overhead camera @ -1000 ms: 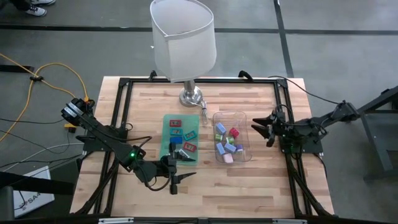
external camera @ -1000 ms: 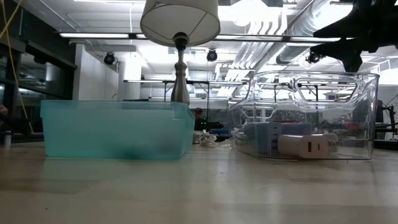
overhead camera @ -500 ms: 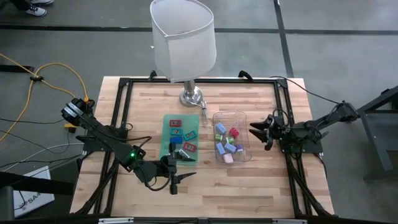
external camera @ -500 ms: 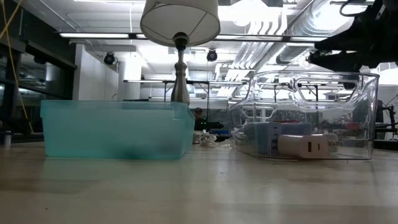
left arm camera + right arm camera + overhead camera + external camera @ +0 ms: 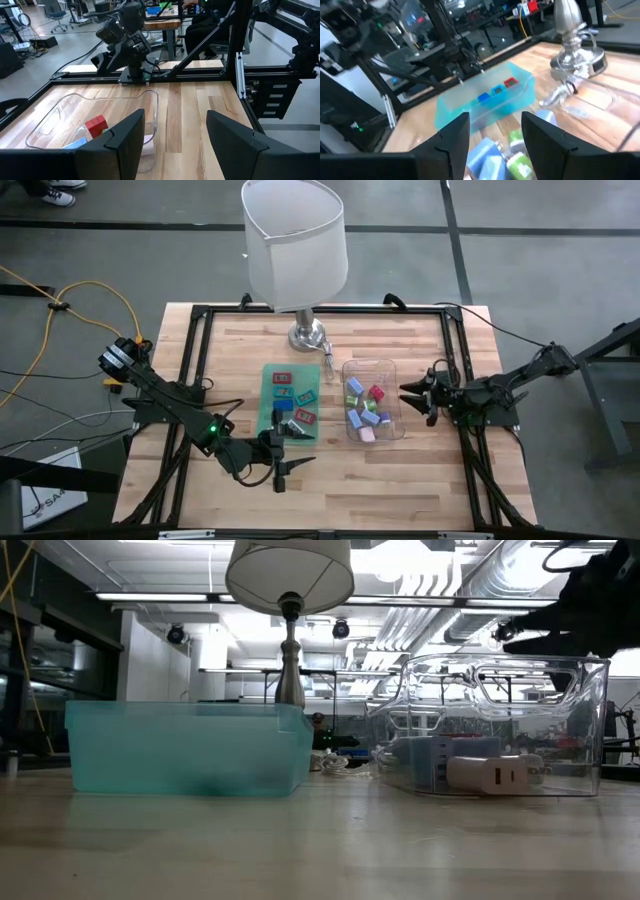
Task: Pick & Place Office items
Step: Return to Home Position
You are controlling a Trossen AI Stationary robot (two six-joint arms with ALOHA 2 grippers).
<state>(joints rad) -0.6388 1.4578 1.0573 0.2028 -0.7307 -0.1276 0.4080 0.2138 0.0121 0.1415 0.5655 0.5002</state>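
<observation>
Hovering beside clear bin [image 5: 372,363], right gripper [image 5: 412,395] spread, left gripper [image 5: 293,450] beside tray [image 5: 265,405]

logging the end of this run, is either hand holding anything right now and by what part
Nothing is held. The left hand and the right hand are both open and empty.

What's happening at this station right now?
Neither arm holds anything. The right gripper is open, hovering beside the clear bin, which holds a pile of small coloured office items. The left gripper is open too, at the end of the teal bin farthest from the lamp. A few flat red, blue and green pieces lie in the teal bin.
</observation>
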